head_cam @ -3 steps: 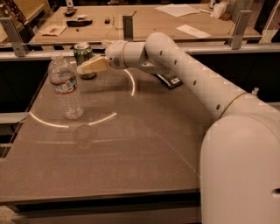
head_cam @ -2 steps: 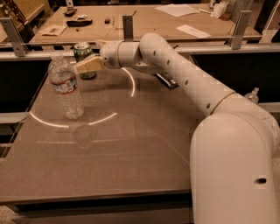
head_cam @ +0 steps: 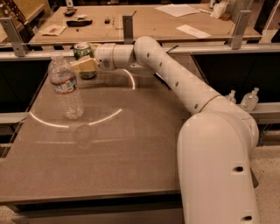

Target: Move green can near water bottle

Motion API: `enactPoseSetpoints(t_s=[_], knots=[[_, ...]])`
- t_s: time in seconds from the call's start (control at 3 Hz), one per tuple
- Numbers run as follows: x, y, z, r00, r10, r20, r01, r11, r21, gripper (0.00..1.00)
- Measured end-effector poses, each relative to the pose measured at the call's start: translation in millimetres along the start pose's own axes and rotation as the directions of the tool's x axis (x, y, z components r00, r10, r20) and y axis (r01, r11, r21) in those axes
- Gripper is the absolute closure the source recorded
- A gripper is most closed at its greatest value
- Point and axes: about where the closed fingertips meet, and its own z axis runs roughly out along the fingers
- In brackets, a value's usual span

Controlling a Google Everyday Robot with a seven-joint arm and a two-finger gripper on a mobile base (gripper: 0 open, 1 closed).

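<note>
The green can [head_cam: 82, 49] with a silver top stands at the far left of the grey table [head_cam: 131, 144], near its back edge. My gripper [head_cam: 84, 65] is at the can, and its tan part covers the can's middle from the front. The water bottle [head_cam: 66, 87], clear with a white cap and a red-and-blue label, stands upright in front of the can and a little to its left, about a can's height away. My white arm [head_cam: 175, 78] reaches in from the right.
A rail with metal posts [head_cam: 127, 28] runs along the table's back edge. Behind it is a wooden table with papers [head_cam: 175, 9] and small items. Two small bottles [head_cam: 250, 99] stand on a ledge at the right.
My gripper has moved left and a little farther back, up to the green can. The can and the bottle have not moved.
</note>
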Motion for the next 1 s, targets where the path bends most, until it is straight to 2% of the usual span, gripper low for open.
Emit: enactPoseSetpoints(t_s=[0.67,1.0], knots=[[-7.8,-8.2,2.7,0.998,-0.027,0.062,0.03,0.9985,-0.047,0.64],[-14.1,-2.8,-18.6,0.998,-0.046,0.041,0.049,0.9952,-0.084,0.88]])
